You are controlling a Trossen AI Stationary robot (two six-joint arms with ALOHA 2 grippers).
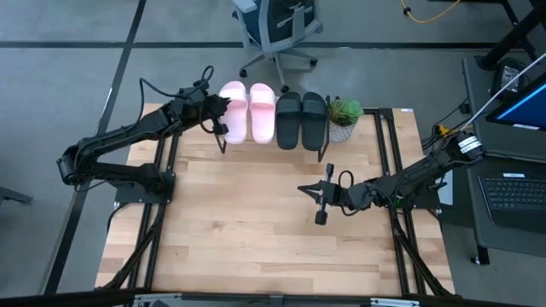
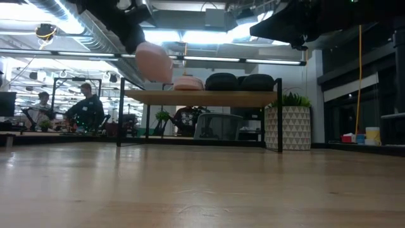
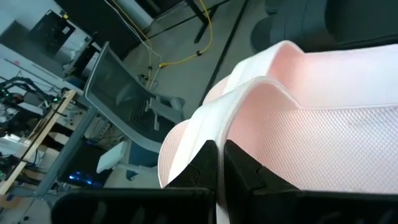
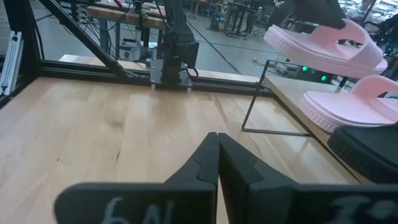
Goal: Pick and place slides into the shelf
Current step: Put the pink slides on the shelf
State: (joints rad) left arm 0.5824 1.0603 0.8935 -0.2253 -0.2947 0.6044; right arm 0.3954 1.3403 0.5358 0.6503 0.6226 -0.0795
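While three slides already sit on the plank-topped shelf (image 1: 281,136) along the far edge of the pale wood counter (image 1: 256,222), the last step is in hand. Clamped on the strap of the fourth, a textured matte pink slide (image 1: 232,109) held raised over the shelf's left end, the left hand (image 1: 213,115) must next lower and release. Mid-counter, the right hand (image 1: 322,194) waits, fingers together.
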